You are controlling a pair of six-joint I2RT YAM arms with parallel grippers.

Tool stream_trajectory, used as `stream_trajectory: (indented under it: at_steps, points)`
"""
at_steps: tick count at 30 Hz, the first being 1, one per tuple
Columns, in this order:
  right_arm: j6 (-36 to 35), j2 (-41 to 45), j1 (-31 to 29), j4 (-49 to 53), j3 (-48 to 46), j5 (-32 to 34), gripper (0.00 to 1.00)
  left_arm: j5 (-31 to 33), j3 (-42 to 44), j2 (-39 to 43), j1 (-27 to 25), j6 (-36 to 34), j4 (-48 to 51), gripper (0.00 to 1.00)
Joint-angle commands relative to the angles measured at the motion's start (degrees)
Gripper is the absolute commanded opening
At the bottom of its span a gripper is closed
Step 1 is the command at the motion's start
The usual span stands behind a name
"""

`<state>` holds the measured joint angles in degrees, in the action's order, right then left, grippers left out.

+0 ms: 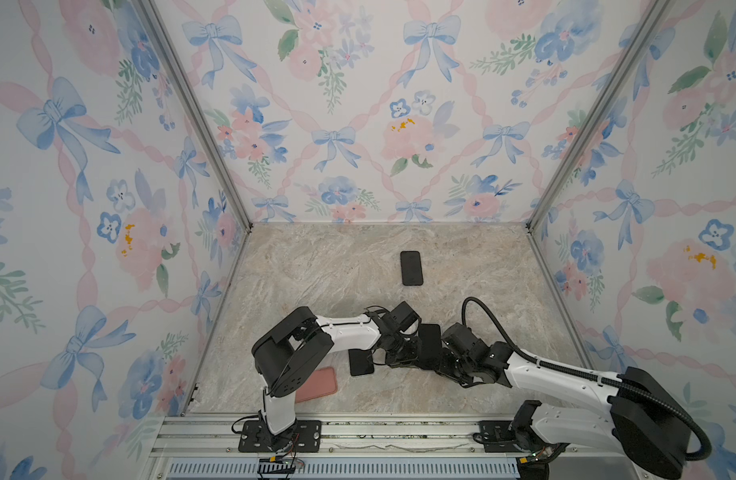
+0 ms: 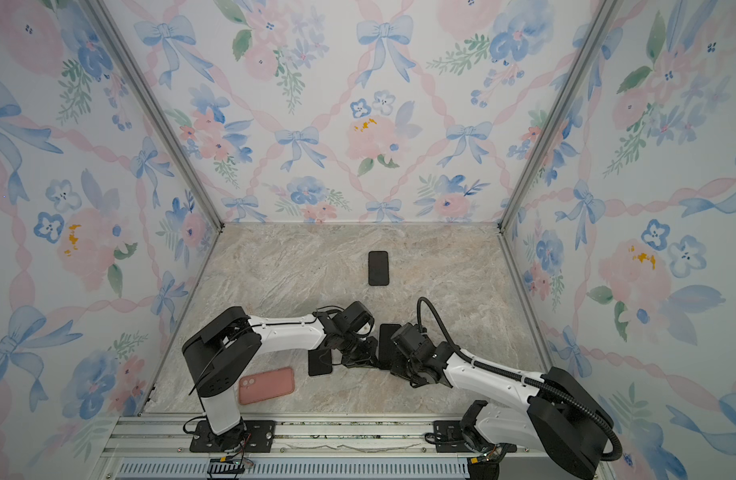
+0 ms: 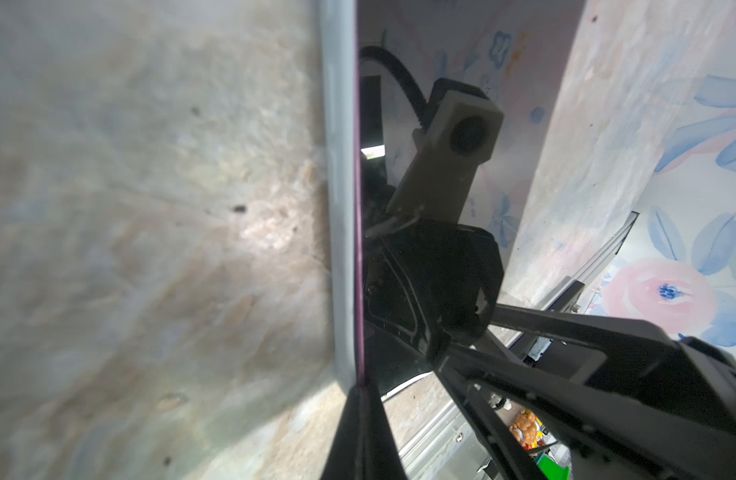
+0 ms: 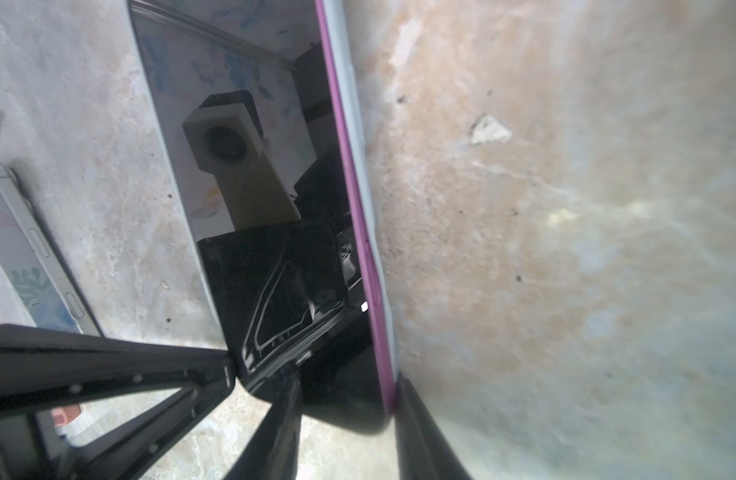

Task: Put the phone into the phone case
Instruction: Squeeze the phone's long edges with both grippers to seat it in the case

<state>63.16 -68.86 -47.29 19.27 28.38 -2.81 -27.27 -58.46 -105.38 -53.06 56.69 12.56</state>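
Step in hand: the phone [image 4: 254, 187] lies on the marble table [image 1: 316, 270], between the two arms, with a purple rim and a glossy screen; I judge this two-handed work to fit the phone into the pale case around it; the phone sits only partly in that case so far.

Left gripper [image 3: 360, 399]: jaws fully closed, beside the phone's thin edge at a corner.

Right gripper [image 4: 349, 415]: jaws part open at the phone's end, one finger over the glass and the other behind the purple rim; its tips sit close to the left gripper's.

Pink case [image 2: 266, 384]: flat on the table, well apart from both tips, back toward the left arm's base; a camera cut-out shows; which face is up cannot be told for certain.

Spare handset [image 1: 361, 362]: flat on the table, just beside the left gripper; not engaged.

Dark slab [image 1: 411, 268]: beyond both tips, well apart; phone or case, cannot tell.

Next move, as judged: the grippers should press the phone fully into the pale case around it; the case's open side must face up; the phone should be squared to the case, one end seated first, then pressed flat; the glass face may slip in the jaws.
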Motion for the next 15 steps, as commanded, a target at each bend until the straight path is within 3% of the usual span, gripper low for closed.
stream_trajectory:
  at_steps: [1,9,15]
  points:
    - [-0.9,-1.4,-0.6,-1.4,-0.2,-0.1,0.38,1.6,0.6,-3.6,-0.8,-1.4,0.6,0.03]
    - [-2.3,-0.9,-0.7,2.6,2.0,0.8,0.38,2.5,1.7,-1.8,-0.3,-1.9,0.7,0.04]
    - [-8.5,3.3,1.8,13.4,6.1,5.1,0.39,5.7,0.7,3.2,0.7,-5.7,4.4,0.25]
